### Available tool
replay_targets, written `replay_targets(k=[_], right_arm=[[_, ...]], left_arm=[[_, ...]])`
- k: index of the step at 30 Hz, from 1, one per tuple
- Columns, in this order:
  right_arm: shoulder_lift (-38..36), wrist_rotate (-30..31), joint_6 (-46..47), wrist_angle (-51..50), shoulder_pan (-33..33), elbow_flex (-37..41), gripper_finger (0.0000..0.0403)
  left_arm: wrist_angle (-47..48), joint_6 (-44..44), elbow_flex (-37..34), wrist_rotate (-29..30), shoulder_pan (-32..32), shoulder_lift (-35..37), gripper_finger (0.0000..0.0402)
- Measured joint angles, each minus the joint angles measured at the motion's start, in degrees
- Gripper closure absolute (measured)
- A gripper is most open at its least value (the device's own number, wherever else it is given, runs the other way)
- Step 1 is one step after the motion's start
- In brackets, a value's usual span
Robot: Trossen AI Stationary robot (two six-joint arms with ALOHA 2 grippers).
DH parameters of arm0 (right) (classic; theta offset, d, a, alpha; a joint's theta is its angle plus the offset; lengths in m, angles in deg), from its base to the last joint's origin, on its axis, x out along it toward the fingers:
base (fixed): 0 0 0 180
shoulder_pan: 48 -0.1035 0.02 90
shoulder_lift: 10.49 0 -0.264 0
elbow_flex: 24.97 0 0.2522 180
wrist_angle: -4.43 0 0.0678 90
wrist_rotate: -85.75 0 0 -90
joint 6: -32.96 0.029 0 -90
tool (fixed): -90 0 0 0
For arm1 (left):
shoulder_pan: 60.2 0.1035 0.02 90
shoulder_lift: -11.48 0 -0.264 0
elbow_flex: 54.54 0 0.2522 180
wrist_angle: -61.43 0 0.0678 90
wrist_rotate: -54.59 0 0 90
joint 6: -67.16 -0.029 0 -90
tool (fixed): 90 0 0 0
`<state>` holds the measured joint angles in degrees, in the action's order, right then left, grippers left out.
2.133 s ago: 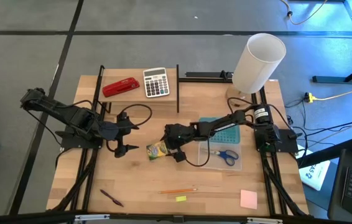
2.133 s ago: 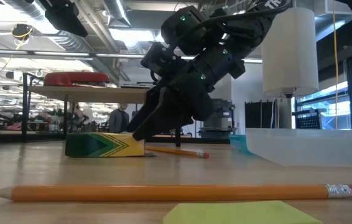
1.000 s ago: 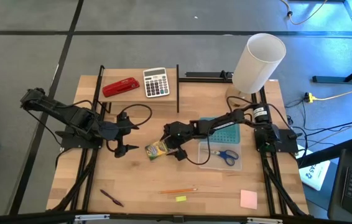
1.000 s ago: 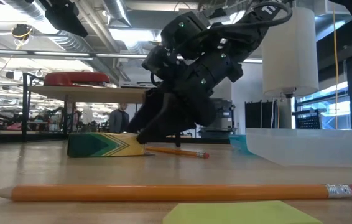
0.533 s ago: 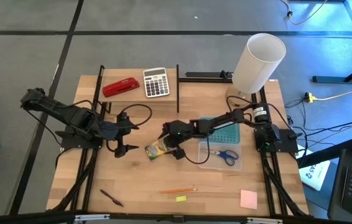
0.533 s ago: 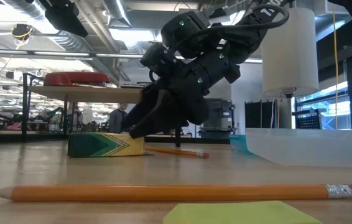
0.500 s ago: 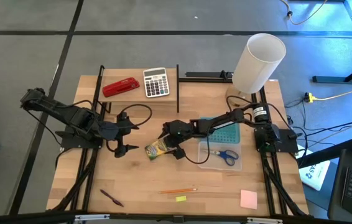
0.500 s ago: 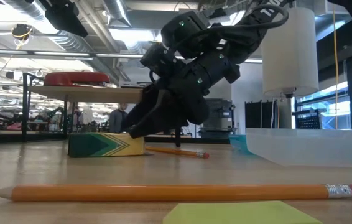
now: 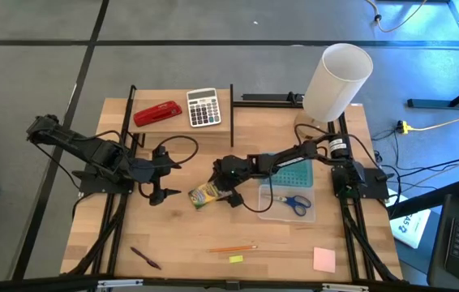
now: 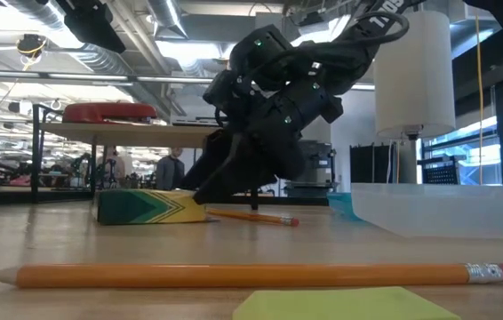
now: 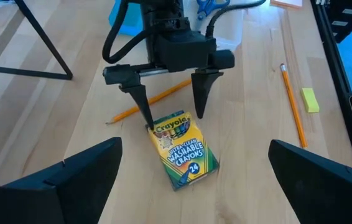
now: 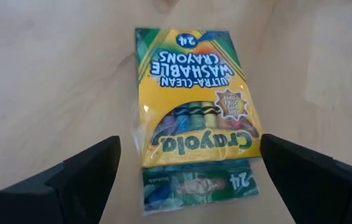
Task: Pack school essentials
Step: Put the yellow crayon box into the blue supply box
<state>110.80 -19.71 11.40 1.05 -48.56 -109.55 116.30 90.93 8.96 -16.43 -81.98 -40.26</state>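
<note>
Lying flat near the middle of the pale wooden table [image 9: 173, 231]: a small yellow-green cardboard crayon box [image 9: 205, 195], glossy, printed with a row of crayon tips and a dark green end panel. Long axis running slantwise across the boards, one short end facing the right gripper [image 9: 224, 191], the other facing the left gripper [image 9: 162, 177]. Hovering at that near end, the right gripper's dark fingers [image 11: 140, 106] standing wide apart and pointing down, one tip just at the box's corner, clamped on nothing. Resting just beside, partly under that gripper, a thin orange wooden pencil [image 11: 152, 100] angled away from the box. Waiting to the left of the box, the left gripper, jaws also spread and empty. Sitting farther right, a clear plastic bin [image 9: 304, 212] holding blue-handled scissors [image 9: 295, 202]. Lying along the front edge: a dark purple pen [image 9: 145, 258], another slim orange pencil [image 9: 231, 249], a tiny yellow piece [image 9: 236, 259] and a pink square note pad [image 9: 323, 259].
</note>
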Motion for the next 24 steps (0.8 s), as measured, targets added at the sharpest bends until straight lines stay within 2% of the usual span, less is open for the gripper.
replay_targets(k=[15, 24], right_arm=[[0.0, -4.09, 6.07, 0.2, -0.87, 0.0, 0.0015], [-2.03, 3.25, 4.7, 0.58, -2.7, -1.03, 0.0015]], left_arm=[[0.0, 0.0, 0.0, 0.0, 0.01, 0.01, 0.0003], [0.01, 0.02, 0.0, 0.0, 0.02, 0.0, 0.0003]])
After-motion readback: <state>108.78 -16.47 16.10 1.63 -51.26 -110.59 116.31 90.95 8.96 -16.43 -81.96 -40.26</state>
